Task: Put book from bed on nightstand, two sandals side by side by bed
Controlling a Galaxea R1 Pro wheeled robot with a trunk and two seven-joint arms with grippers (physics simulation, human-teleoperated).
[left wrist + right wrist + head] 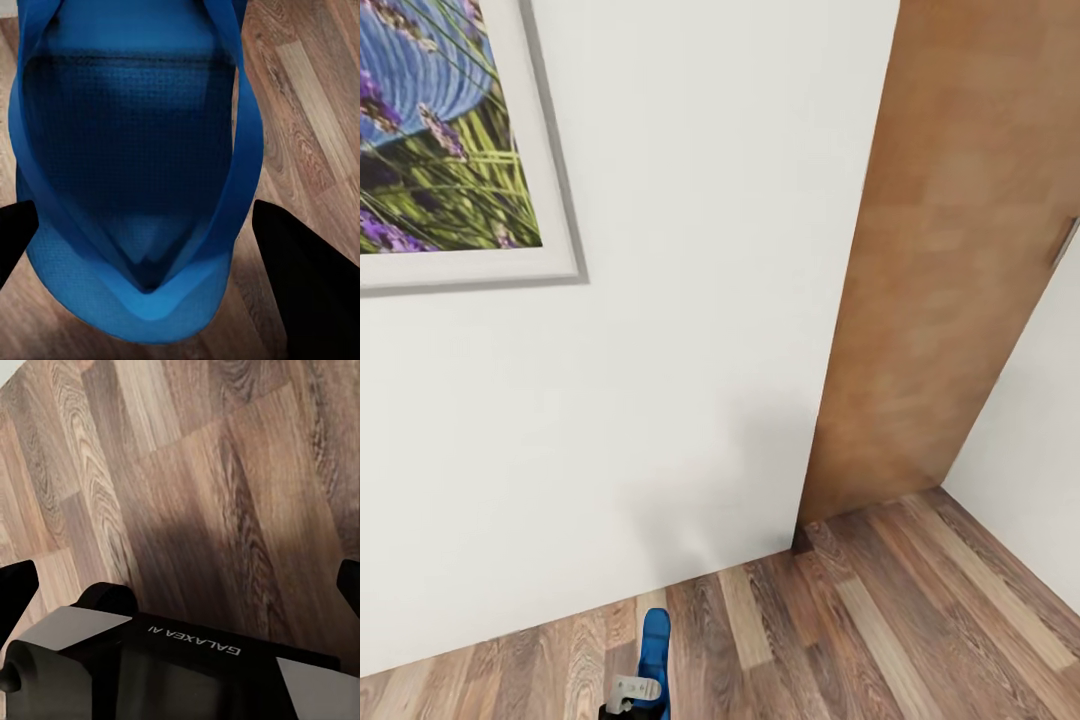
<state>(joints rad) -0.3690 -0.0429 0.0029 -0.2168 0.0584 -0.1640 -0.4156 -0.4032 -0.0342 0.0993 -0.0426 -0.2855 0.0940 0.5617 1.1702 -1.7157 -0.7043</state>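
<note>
One bright blue sandal (655, 640) stands on end at the bottom edge of the head view, high above the wood-plank floor (880, 620). My left gripper (632, 692) holds it from above. In the left wrist view the sandal (135, 150) with its straps lies between the two black fingers, one finger (300, 285) against its edge, and the left gripper (142, 247) is shut on it. My right gripper (180, 585) is open over bare floor planks, with nothing between its fingertips. The book, the bed and the nightstand are out of view.
A white wall (710, 300) stands close ahead with a framed lavender picture (440, 140) at the upper left. A wooden door (950, 250) fills the corner to the right, beside another white wall (1030, 480). A grey robot part marked GALAXEA AI (187, 660) lies under the right gripper.
</note>
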